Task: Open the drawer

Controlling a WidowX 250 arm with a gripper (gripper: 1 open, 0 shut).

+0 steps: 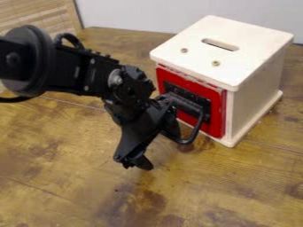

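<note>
The drawer [187,92] is the red front of a small cream-white cube box [243,62] at the right of the wooden table. Its face looks flush with the box. It carries a black plate and a large black rounded loop handle [196,127] that sticks out toward the lower left. My black arm comes in from the left. The gripper [134,161] points down at the tabletop, just left of and below the handle. Its fingers [126,158] stand apart with nothing between them, so it is open. The wrist body partly covers the handle's left end.
The cream box top has a slot [219,43] and two small screws. A light wooden panel [35,13] stands at the back left, beside a white wall. The worn wooden tabletop [71,191] stretches in front of and left of the box.
</note>
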